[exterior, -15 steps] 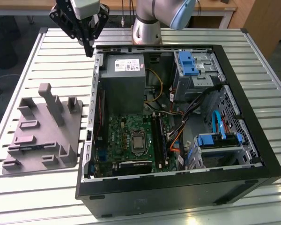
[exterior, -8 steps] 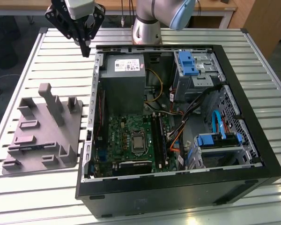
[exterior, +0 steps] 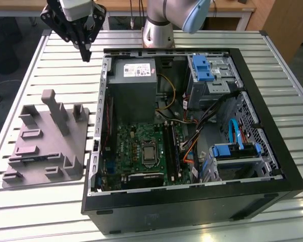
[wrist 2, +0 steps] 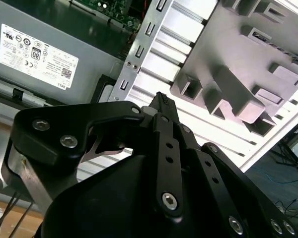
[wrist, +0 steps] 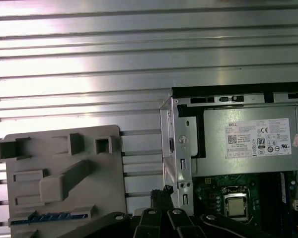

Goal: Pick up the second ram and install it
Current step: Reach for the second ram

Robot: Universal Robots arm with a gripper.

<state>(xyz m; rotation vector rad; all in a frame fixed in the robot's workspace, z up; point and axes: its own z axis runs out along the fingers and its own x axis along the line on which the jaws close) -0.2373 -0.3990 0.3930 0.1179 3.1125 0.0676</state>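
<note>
Hand (exterior: 86,55) clenched, suspended over desk (exterior: 38,68) far-left of the open case (exterior: 192,207); second ram (wrist: 49,216) seated in grey fixture (exterior: 50,146).

**Printed label on the power supply**

A white label (exterior: 139,69) lies on the top face of the grey power supply (exterior: 133,91), in the far corner of the computer case (exterior: 192,209), toward the exterior view's left. In both wrist views it carries rows of fine black print, a small square code and a cluster of round marks. A small red-and-white sticker (exterior: 152,71) sits at one end. Lettering on the motherboard (exterior: 136,146) is too small to tell.
</note>
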